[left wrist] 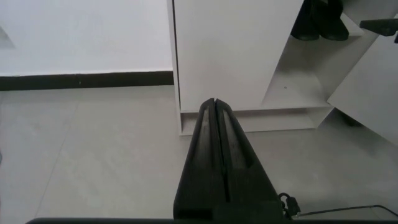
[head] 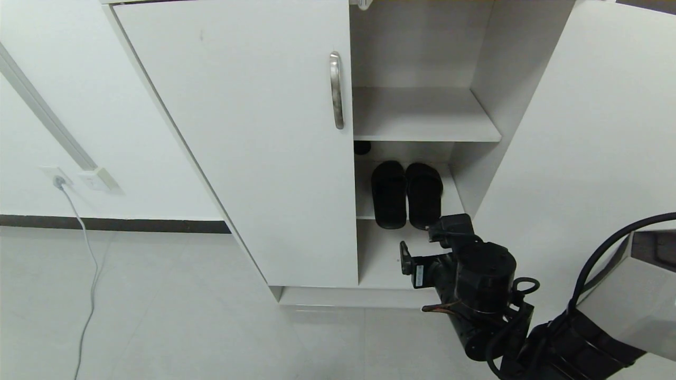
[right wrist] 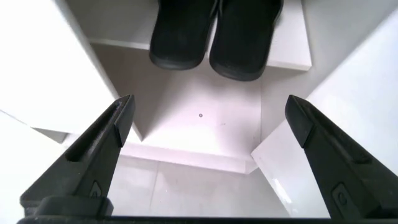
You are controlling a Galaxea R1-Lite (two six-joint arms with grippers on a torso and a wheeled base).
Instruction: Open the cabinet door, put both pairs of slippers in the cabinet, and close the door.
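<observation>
A pair of black slippers (head: pixel 406 195) (right wrist: pixel 214 31) (left wrist: pixel 320 22) lies side by side on a lower shelf of the white cabinet, heels outward. The cabinet's right door (head: pixel 581 148) stands open; its left door (head: pixel 237 148), with a metal handle (head: pixel 336 89), is closed. My right gripper (head: pixel 426 243) (right wrist: pixel 209 106) hovers open and empty just in front of and below the slippers, over the bottom shelf (head: pixel 380 258). My left gripper (left wrist: pixel 214 106) is shut and empty, low over the floor, aimed at the cabinet's base.
The upper shelf (head: pixel 422 113) is bare. A small dark object (head: pixel 362 148) peeks from behind the closed door at the slippers' shelf. A wall socket (head: pixel 58 182) with a cable (head: pixel 90 274) trailing onto the tiled floor is at the left.
</observation>
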